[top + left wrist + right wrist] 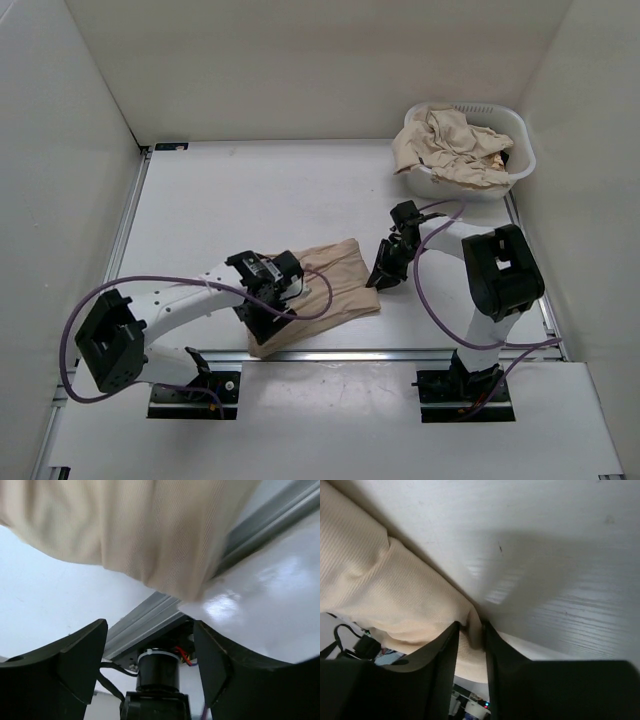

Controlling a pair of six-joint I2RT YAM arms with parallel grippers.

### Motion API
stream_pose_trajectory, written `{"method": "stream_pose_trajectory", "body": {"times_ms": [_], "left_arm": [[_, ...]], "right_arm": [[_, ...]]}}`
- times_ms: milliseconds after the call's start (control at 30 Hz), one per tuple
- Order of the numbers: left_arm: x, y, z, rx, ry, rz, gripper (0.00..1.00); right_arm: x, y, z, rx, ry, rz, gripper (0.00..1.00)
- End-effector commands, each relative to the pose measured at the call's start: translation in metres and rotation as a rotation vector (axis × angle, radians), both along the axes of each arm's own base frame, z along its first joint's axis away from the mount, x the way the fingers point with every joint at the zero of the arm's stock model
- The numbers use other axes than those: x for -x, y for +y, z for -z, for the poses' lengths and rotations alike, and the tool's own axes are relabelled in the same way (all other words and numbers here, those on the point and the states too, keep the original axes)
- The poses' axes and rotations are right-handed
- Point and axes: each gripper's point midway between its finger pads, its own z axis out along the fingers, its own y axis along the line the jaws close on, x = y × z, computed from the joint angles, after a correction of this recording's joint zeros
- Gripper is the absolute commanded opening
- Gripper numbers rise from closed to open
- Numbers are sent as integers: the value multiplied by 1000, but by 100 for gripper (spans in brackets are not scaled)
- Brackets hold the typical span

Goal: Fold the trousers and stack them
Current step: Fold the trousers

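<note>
A folded pair of tan trousers [335, 275] lies on the white table near the front edge. My left gripper [262, 312] hovers over its near left corner. In the left wrist view the trousers [150, 525] hang across the top, and the left gripper [150, 627] is open with nothing between its fingers. My right gripper [381, 276] is at the right edge of the trousers. In the right wrist view the right gripper [471, 635] is shut on a pinched fold of the trousers [385, 590].
A white slotted laundry basket [522, 150] stands at the back right, with several crumpled tan trousers [450, 150] in it. A metal rail [400, 353] runs along the table's front edge. White walls enclose the left, back and right sides.
</note>
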Motion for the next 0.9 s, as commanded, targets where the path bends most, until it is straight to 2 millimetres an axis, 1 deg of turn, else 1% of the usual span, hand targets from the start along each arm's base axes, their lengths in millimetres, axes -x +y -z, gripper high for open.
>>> {"method": "stream_pose_trajectory", "body": {"times_ms": [0,33,67,100,133,167,200,233,267,300,333,367,433,500,633,667,700,733,800,833,867], "left_arm": [[-13,-38,-50,185,-30,-8,81],[-29,-39,-64,234,-62,-66,83],[-49,-52,-89,333,-105,-106,84],[-64,-53,-101,380,-133,-152,84],[-80,-52,-104,402,-134,-205,82],[-103,-42,-113,444,-140,-300,81],[-115,-38,-112,453,-136,-344,79],[-124,-32,-108,450,-121,-386,75],[-139,-23,-95,443,-81,-453,74],[-145,-20,-87,441,-61,-479,74],[-147,-18,-80,432,-34,-498,74],[-152,-16,-63,413,-7,-515,74],[-158,-15,-49,408,-2,-525,75],[-161,-16,-36,396,15,-529,75],[-154,-21,-20,392,92,-536,74],[-147,-19,-13,371,122,-543,74],[-139,-21,-7,379,163,-546,72],[-132,-21,-6,378,191,-549,69],[-124,-25,-4,395,230,-551,61],[-121,-24,-2,390,238,-553,44],[-121,-24,-2,390,238,-553,32]], "right_arm": [[10,-18,0,72,-10,-51,34],[8,-18,-6,63,-43,-69,40],[11,-19,-7,62,-48,-79,44],[13,-20,-8,61,-51,-79,47],[17,-17,-12,46,-63,-103,51],[21,-19,-9,49,-57,-111,53],[29,-18,-9,42,-47,-122,53],[30,-17,-8,31,-45,-124,54],[31,-13,-8,27,-55,-137,54],[35,-13,-6,21,-41,-139,54],[37,-11,-6,20,-41,-149,56],[39,-9,-6,20,-46,-170,58],[36,-4,-8,17,-53,-181,60],[39,-3,-5,20,-44,-190,60],[41,-1,-5,20,-44,-199,60],[41,-1,-5,20,-44,-199,60],[43,-4,-2,37,-41,-198,60],[46,-6,0,40,-33,-198,60],[50,-8,5,48,-12,-198,57],[49,-7,8,48,-12,-198,53],[50,-8,10,52,-2,-199,45]]}}
